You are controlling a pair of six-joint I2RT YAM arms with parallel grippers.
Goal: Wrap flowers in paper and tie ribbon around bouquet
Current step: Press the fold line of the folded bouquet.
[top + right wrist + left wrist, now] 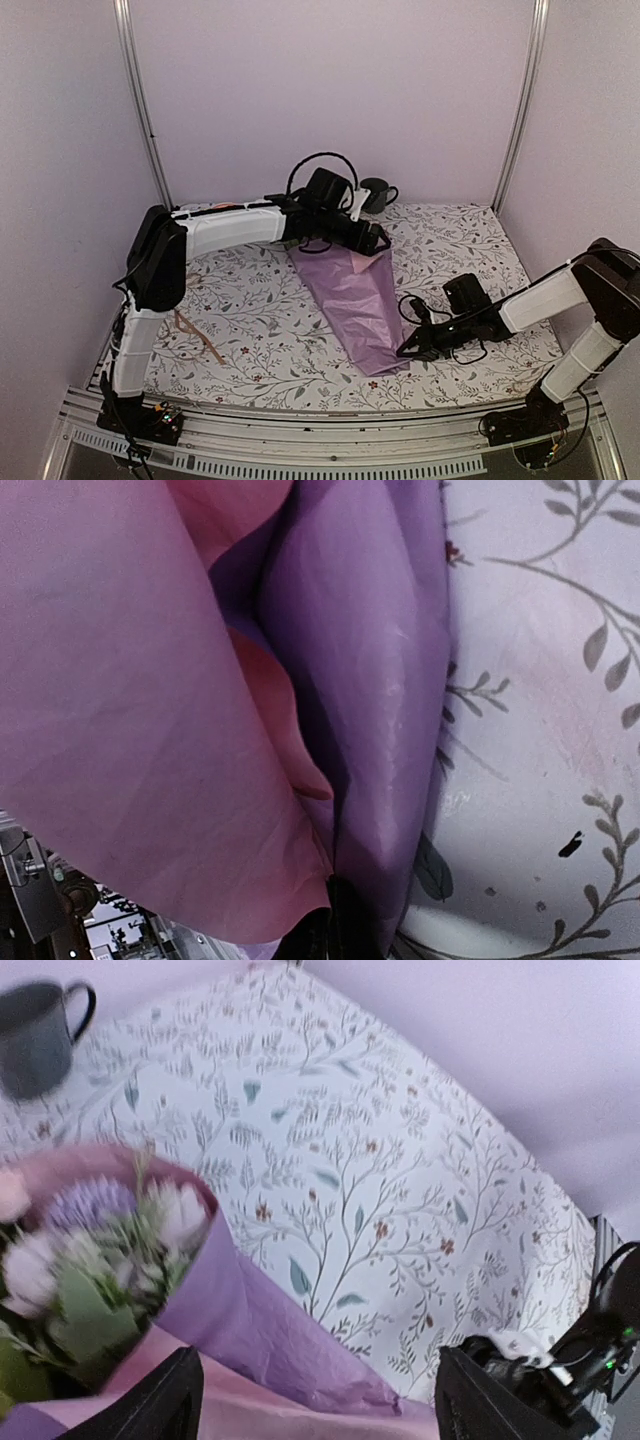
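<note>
The paper (352, 298) lies as a lilac cone on the cloth, wide end toward the back. The flowers (88, 1265), pale pink and white with green leaves, sit inside its mouth. My left gripper (374, 240) is over that wide end and stands open. In the left wrist view the left gripper (320, 1410) straddles a fold of the paper (262, 1332) without pinching it. My right gripper (408, 350) is at the cone's narrow near end. In the right wrist view the right gripper (336, 932) is shut on the paper (150, 700). The ribbon (198, 338) lies loose at the left.
A dark grey mug (378, 192) stands at the back, just behind my left gripper, and shows as the mug (36, 1036) in the left wrist view. The floral table cloth (460, 245) covers the table. Lilac walls close off the back and both sides.
</note>
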